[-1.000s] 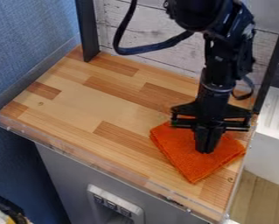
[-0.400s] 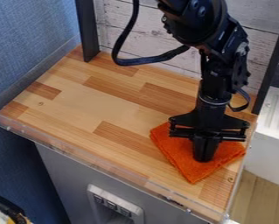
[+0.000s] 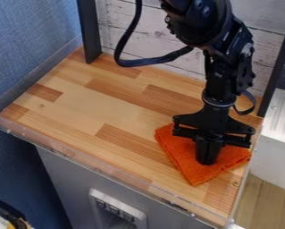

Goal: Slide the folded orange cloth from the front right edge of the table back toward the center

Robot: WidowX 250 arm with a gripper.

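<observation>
The black gripper (image 3: 206,161) points down at the right front of the wooden counter, its fingertips pressed together against the middle of an orange cloth (image 3: 189,167). It is shut on nothing, pressing down on that cloth from above. The folded cloth lies flat and askew on the wood, one corner toward the front edge and another toward the right edge. Part of its back side is covered by the gripper.
The wooden counter (image 3: 85,105) has a low clear rim (image 3: 97,166) along its front. Dark upright posts (image 3: 90,31) stand at the back left and back right, with a whitish plank wall (image 3: 153,33) between them. A white ridged unit (image 3: 282,120) is beyond the right edge.
The gripper has come down onto the cloth. Since the last earlier frame, the cloth's left corner has edged right and its front corner has drawn slightly back and left.
</observation>
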